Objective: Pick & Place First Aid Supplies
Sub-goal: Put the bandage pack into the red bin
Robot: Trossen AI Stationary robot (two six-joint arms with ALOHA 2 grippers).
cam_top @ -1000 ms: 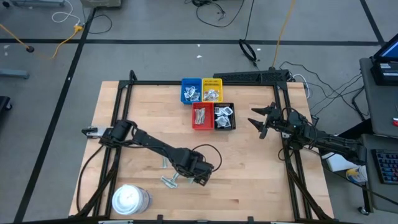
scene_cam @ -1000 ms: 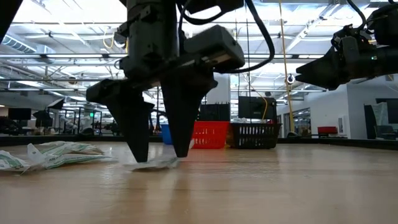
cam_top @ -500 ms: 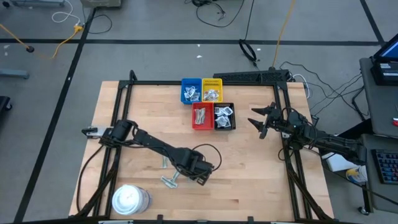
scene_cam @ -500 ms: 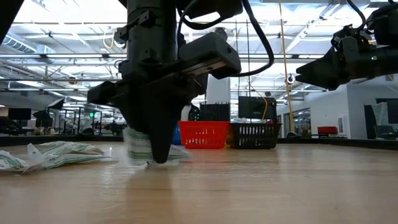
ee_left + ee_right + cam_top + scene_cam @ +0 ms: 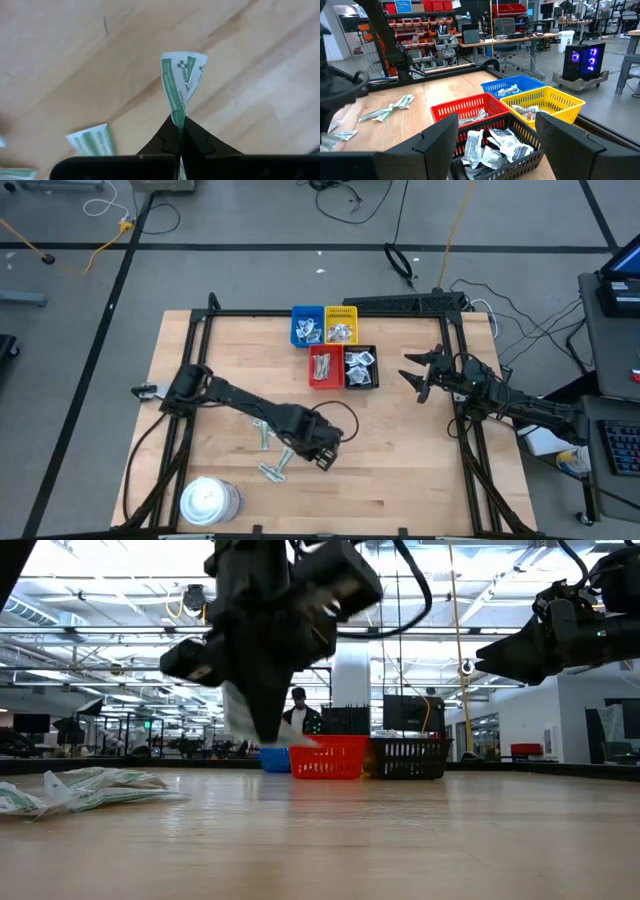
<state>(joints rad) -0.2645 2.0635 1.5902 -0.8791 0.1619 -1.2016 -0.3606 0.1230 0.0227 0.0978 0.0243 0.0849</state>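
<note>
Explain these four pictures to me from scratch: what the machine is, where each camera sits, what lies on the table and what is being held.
This is a robot with two dark jointed arms at a wooden table, each ending in a two-finger tool. One picture looks straight down from above, one looks level across the table top, and one camera rides on each wrist.

The left tool is near the table's middle front, shut on a thin green-and-white packet lifted clear of the wood; its wrist camera shows the packet pinched between the fingertips. The right tool waits open at the right edge, beside the trays.

At the back stand four small trays: blue, yellow, red and black, all holding packets. More loose packets lie left of the left tool, and a round white tub stands at the front left.
</note>
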